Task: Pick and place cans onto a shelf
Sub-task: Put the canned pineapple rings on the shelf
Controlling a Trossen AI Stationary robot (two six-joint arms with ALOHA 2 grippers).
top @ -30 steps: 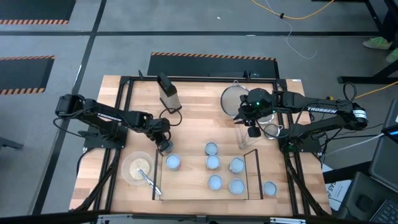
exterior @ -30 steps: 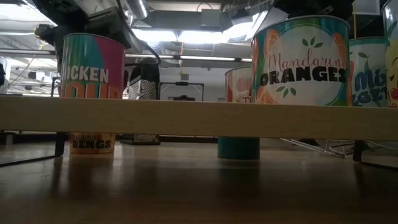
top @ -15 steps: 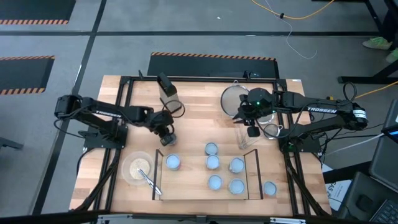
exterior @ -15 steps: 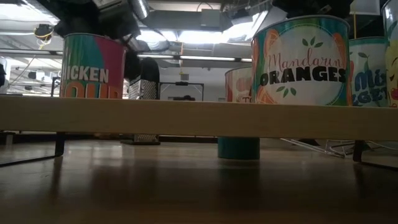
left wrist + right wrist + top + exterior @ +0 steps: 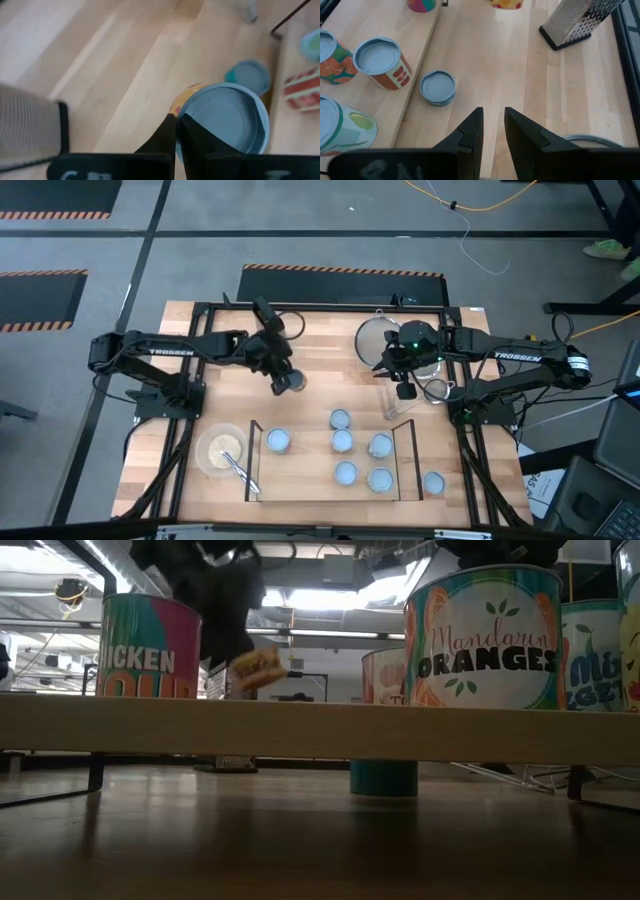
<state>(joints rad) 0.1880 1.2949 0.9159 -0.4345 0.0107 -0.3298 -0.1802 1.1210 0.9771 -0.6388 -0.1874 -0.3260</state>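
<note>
My left gripper (image 5: pixel 283 377) is shut on a small can with a yellow-orange label (image 5: pixel 258 665), held in the air above the table behind the shelf's left part. The can's pale blue top shows in the left wrist view (image 5: pixel 225 122). The shelf (image 5: pixel 312 488) is a low light-wood board with black end frames and carries several cans (image 5: pixel 341 442), among them the pink one (image 5: pixel 150 645) and the orange-labelled one (image 5: pixel 485 625). A small teal can (image 5: pixel 438 88) stands on the table behind the shelf. Another can (image 5: pixel 433 483) stands right of the shelf. My right gripper (image 5: pixel 493 132) is open and empty at the far right. My left gripper pinches the can at the edge of its top rim (image 5: pixel 184 109) between its two fingers, which stand almost together. The fingers come from above. The can is lifted clear of the table and hangs tilted beside the fingers.
A metal grater (image 5: pixel 270 326) stands at the far left of the table. Two round mesh strainers (image 5: pixel 378 340) (image 5: pixel 437 390) lie at the far right. A pale bowl with a utensil (image 5: pixel 222 450) sits left of the shelf. Bare wood lies between grater and shelf.
My left gripper has gone up and toward the table's far edge and a little to the right. It has taken the yellow-orange can with it. The can stood on the table behind the shelf's left end and now hangs tilted, clear of the table.
</note>
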